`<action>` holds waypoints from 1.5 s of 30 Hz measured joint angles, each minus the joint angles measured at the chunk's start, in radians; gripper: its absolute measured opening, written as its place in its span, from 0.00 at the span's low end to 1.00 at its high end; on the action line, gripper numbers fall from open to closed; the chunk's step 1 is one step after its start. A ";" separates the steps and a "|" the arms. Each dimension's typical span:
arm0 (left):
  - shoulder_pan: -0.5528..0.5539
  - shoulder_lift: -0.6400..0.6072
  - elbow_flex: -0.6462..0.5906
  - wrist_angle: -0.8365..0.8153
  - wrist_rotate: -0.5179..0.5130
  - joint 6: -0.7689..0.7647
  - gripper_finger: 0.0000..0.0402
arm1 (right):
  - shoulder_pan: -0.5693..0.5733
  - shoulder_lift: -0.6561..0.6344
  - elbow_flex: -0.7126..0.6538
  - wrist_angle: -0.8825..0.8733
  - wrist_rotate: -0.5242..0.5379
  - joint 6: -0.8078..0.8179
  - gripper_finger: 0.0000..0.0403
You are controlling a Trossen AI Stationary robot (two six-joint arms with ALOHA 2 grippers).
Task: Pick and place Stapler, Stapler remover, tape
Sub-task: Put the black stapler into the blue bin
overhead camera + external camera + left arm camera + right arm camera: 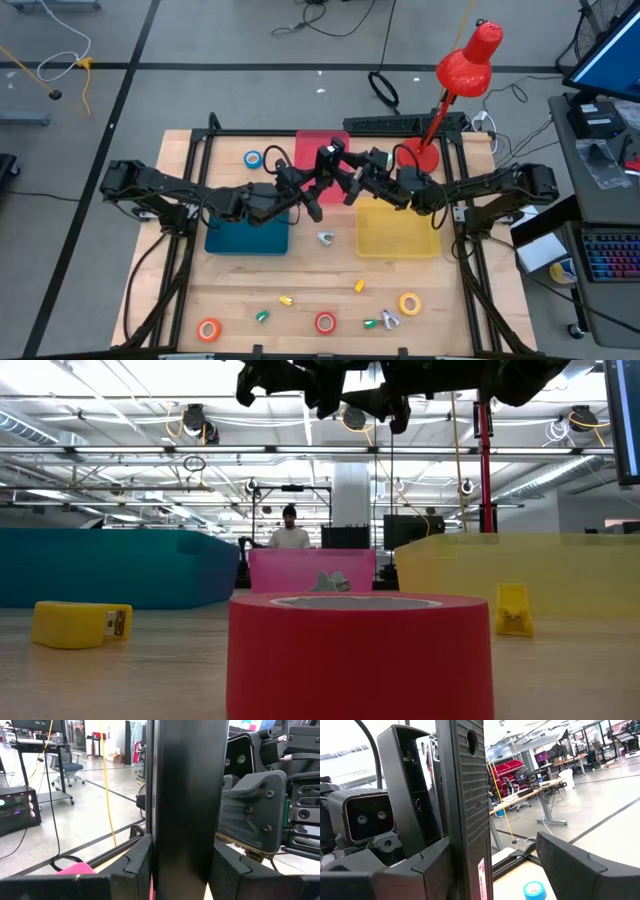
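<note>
Both arms meet above the far middle of the bench (300, 275), over the red tray (312, 143). The left gripper (185, 870) has its jaws pinching a tall black stapler (187, 795); the right gripper (470, 865) has its jaws closed on the same black bar, which carries a small white label with red print too small to read. The blue tape (253, 159) lies near the far edge, beside the teal tray (245, 238). The orange tape (208, 329), red tape (325, 322) and yellow tape (409, 303) lie along the near edge. A silver stapler remover (326, 238) rests between the teal tray and the yellow tray (398, 232).
</note>
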 joint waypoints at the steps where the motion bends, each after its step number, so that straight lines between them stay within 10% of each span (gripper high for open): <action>1: 0.000 0.000 0.000 -0.001 0.000 -0.002 0.35 | -0.001 0.000 0.000 -0.002 0.000 0.000 0.66; 45: 0.011 0.003 -0.005 -0.150 -0.039 -0.127 0.35 | 0.023 -0.160 0.007 0.084 0.079 -0.322 0.78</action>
